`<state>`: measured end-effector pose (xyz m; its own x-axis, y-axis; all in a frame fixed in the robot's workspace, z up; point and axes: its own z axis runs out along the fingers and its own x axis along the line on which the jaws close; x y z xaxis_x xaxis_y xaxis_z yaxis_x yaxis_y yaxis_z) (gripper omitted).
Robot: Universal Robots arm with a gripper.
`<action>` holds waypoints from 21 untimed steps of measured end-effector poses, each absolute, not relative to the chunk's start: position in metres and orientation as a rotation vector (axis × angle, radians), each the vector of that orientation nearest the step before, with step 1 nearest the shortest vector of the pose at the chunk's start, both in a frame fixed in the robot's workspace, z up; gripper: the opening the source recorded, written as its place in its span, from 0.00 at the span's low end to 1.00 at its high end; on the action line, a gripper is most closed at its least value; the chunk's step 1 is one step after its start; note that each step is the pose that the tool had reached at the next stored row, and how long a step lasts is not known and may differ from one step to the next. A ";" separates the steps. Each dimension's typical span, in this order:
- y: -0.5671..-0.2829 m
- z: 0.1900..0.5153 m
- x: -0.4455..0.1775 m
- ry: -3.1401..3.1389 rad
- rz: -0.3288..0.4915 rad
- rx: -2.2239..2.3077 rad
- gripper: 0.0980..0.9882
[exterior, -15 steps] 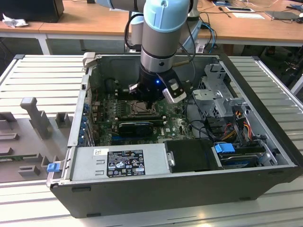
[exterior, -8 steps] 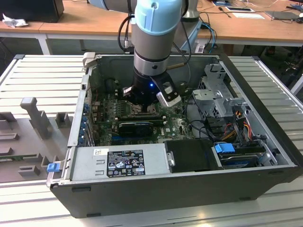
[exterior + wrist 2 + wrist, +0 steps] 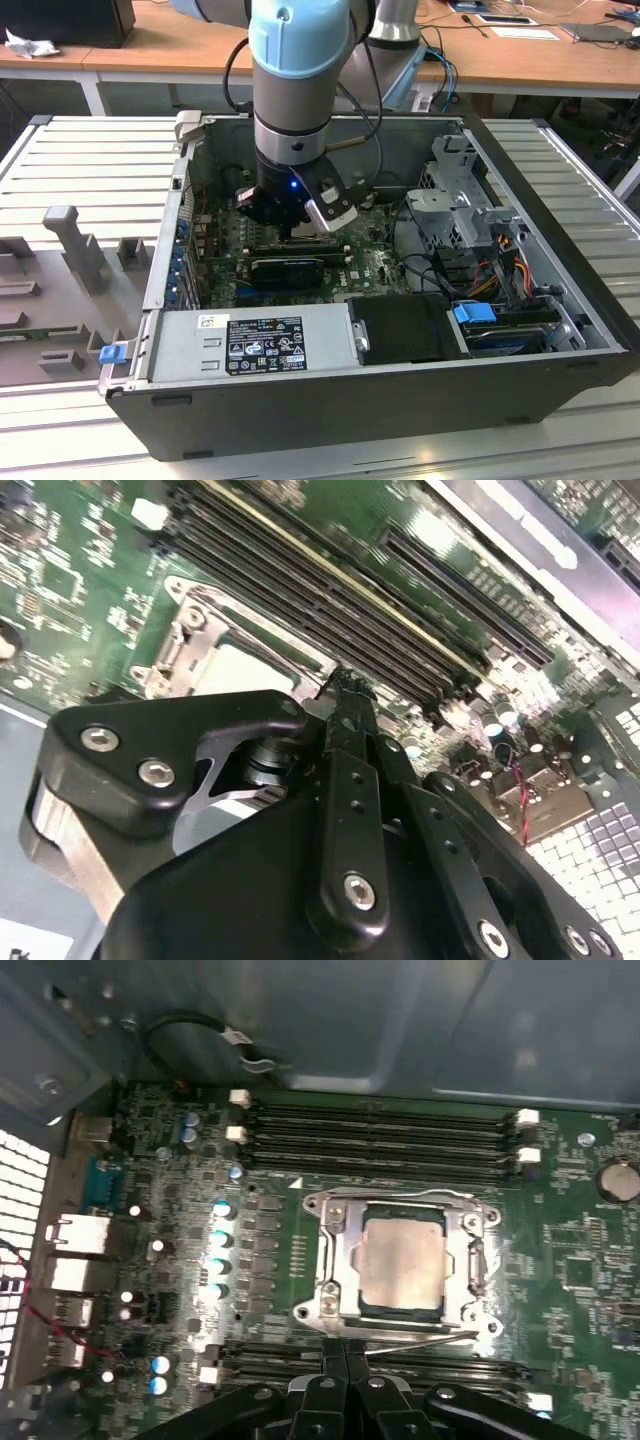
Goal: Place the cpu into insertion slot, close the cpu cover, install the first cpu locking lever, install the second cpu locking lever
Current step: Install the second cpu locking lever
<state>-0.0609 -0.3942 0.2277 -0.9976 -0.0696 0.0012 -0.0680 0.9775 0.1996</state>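
Observation:
In the first wrist view the cpu [image 3: 403, 1265], a pale square chip, lies flat in the insertion slot [image 3: 400, 1314], whose dark edge shows around it. The silver cpu cover [image 3: 338, 1260] is down over it, framing the chip in its window. One thin silver locking lever [image 3: 420, 1336] runs along the socket edge nearest my gripper; another [image 3: 478, 1265] lies along the opposite side. My gripper [image 3: 345, 1352] is shut, fingertips together, right at the first lever's edge of the socket. The second wrist view shows the gripper [image 3: 345, 685] beside the socket. In the exterior view the gripper [image 3: 292, 228] is deep inside the computer case.
Long black memory slots [image 3: 380, 1130] run on the socket's far side, more slots [image 3: 270, 1360] beside the fingers. Capacitors [image 3: 222, 1235] stand close to the socket. The power supply [image 3: 255, 345], drive cage [image 3: 460, 210] and a black card [image 3: 288, 268] hem in the arm.

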 end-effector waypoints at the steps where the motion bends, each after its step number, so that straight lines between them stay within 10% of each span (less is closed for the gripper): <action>1: -0.394 0.226 -0.062 -3.115 -0.315 0.111 0.01; 21: -0.396 0.197 -0.072 -3.103 -0.436 0.122 0.01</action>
